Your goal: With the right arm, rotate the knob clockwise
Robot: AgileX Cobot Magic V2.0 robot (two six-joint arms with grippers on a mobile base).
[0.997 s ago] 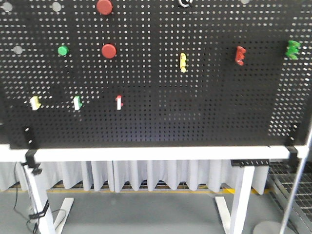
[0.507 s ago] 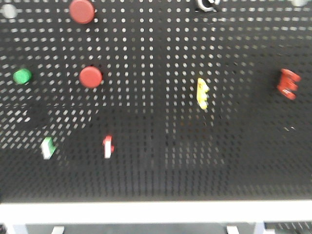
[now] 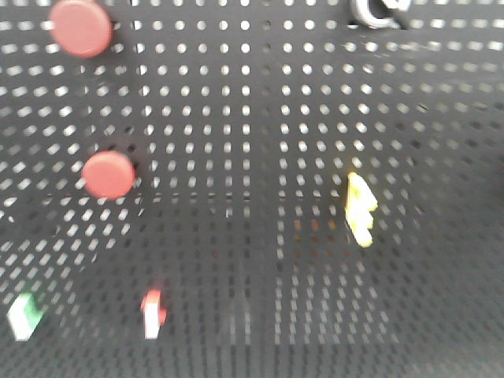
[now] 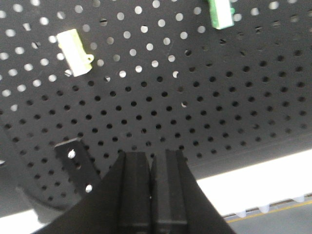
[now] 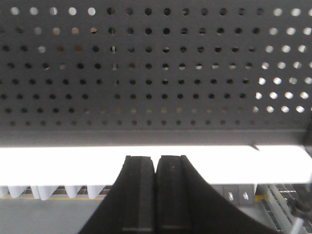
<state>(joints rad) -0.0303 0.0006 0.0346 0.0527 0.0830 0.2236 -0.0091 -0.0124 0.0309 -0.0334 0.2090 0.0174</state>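
Note:
The knob (image 3: 376, 12) shows at the top edge of the front view, a silver ring with a black centre, partly cut off and blurred. Neither arm appears in that view. In the right wrist view my right gripper (image 5: 156, 160) is shut with nothing between its fingers, pointing at the lower edge of the black pegboard (image 5: 156, 73); the knob is out of that view. In the left wrist view my left gripper (image 4: 150, 156) is also shut and empty, close below the pegboard (image 4: 195, 107).
Two red push buttons (image 3: 80, 27) (image 3: 108, 174) sit on the board's left, a yellow toggle (image 3: 360, 209) right of centre, and green-white (image 3: 24, 315) and red-white (image 3: 152, 313) toggles low down. A cream toggle (image 4: 73, 51), a green toggle (image 4: 220, 12) and the white table edge (image 5: 58, 163) show at the wrists.
The front view has closed in on the pegboard. The table edge and legs have dropped out of view, and the buttons, toggles and knob now look larger and more spread apart.

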